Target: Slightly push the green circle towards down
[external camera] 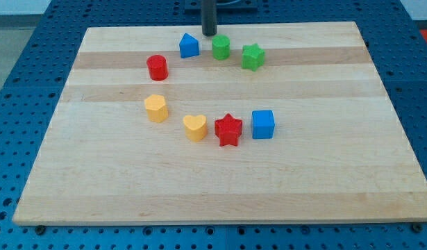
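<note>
1. green circle [221, 48]: upright cylinder near the board's top edge, a bit right of the view's centre line.
2. my tip [209, 32]: rod end sits just up-left of the green circle, close, contact not clear. Rod comes straight down from the view's top. No gripper on this arm, so no open/closed state to tell.
3. blue block [189, 46]: house-like shape, just left of the green circle, below-left of my tip.
4. green star [253, 56]: just right of the green circle, slightly lower.
5. red cylinder [157, 67]: further left, lower than the blue block.
6. Lower row, well apart from the green circle, left to right: yellow block [156, 108] (shape unclear), yellow heart [195, 128], red star [228, 130], blue cube [262, 124].
7. wooden board [324, 173]: light wood, all blocks rest on it.
</note>
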Controlling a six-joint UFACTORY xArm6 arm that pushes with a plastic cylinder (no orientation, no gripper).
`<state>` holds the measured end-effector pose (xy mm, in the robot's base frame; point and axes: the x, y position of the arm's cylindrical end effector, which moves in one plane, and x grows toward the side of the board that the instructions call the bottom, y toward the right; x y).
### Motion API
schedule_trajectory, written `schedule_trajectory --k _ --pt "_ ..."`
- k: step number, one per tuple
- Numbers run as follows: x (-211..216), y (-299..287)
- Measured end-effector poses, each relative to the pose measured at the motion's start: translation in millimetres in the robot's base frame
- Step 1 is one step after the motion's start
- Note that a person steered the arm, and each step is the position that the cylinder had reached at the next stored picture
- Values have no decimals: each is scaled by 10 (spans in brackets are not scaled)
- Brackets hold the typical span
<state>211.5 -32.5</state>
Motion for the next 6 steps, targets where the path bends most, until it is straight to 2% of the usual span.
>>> schedule_trajectory --k 2,5,6 --pt "548 427" --pt "656 338" --pt "1042 329"
